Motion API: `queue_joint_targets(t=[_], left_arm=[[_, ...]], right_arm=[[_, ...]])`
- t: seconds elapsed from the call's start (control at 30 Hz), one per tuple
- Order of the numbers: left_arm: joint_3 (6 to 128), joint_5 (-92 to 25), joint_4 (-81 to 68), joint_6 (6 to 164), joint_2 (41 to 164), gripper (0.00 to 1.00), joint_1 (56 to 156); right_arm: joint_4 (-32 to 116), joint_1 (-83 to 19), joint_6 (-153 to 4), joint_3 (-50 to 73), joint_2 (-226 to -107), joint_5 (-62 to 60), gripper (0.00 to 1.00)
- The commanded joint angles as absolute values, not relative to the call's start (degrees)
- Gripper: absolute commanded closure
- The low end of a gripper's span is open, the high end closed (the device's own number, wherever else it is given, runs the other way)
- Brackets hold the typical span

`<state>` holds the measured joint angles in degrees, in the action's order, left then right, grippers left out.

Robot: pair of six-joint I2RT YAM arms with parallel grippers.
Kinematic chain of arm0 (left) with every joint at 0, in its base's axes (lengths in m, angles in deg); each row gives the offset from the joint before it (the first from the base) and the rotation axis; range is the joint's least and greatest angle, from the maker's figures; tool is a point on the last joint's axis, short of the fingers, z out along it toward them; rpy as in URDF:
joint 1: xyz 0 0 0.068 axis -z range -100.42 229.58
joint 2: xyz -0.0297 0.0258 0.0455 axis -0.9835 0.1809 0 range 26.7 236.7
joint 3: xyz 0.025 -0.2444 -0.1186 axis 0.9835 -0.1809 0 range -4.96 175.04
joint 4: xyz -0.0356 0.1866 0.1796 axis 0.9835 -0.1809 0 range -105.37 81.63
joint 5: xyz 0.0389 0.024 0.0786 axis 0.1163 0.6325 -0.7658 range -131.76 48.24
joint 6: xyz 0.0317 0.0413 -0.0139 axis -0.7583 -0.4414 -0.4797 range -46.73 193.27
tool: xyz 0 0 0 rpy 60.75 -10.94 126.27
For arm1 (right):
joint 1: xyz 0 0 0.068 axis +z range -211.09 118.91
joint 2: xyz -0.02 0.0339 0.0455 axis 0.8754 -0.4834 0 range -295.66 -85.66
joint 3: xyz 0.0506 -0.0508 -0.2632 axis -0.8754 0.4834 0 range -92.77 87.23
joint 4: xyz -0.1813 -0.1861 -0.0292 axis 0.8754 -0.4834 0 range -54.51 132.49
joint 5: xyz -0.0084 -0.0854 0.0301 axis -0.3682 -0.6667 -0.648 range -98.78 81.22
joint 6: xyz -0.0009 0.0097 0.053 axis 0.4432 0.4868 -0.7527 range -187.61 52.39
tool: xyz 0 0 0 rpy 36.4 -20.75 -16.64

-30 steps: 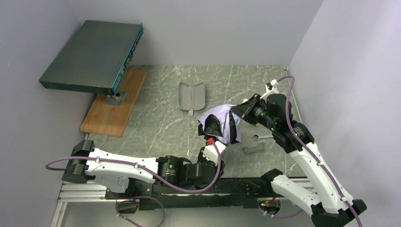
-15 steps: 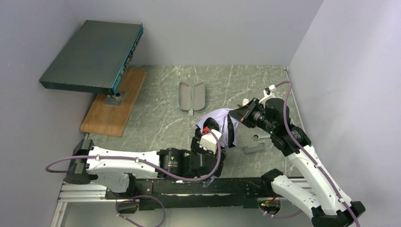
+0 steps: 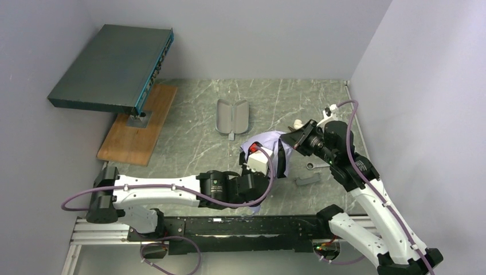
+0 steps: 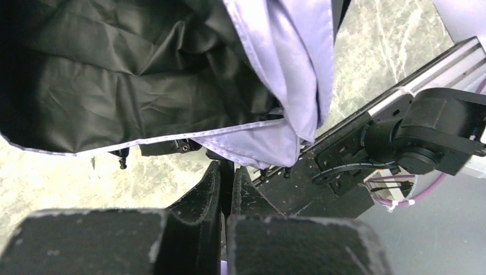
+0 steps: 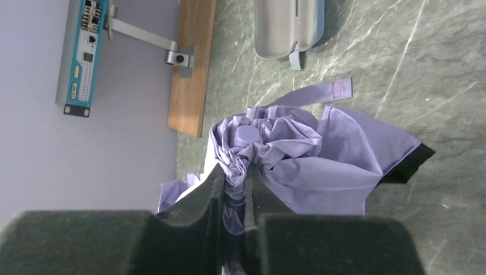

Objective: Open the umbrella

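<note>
Top view: umbrella [image 3: 274, 150], a crumpled lavender canopy, is held up right of centre above the marble table [image 3: 195, 149] between both arms. A grey pouch [image 3: 232, 117] lies farther back.

Left wrist: left gripper [image 4: 227, 175], fingers pressed together just under the canopy's hem, nothing clearly held.

Right wrist: right gripper [image 5: 233, 172], fingers narrow, pinching the umbrella's bunched fabric.

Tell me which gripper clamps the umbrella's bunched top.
The right gripper: it pinches the umbrella at the gathered lavender folds by its cap. The left gripper is shut down at the hem, beside the black lining.
</note>
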<state>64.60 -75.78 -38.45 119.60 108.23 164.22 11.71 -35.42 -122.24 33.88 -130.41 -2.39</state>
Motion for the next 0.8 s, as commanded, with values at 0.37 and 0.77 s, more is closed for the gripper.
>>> queue_joint_targets(t=[0.37,0.77], left_arm=[[42.06,-49.66,-12.88,125.11,78.71,1.00,147.11],[38.53,-48.05,-6.72,134.33,74.93,1.00,143.04]], right_arm=[[6.53,-34.95,-111.94,25.05,-125.73,-3.70,0.00],[22.82,-33.90,-122.98,36.14,-120.31,17.02,0.76]])
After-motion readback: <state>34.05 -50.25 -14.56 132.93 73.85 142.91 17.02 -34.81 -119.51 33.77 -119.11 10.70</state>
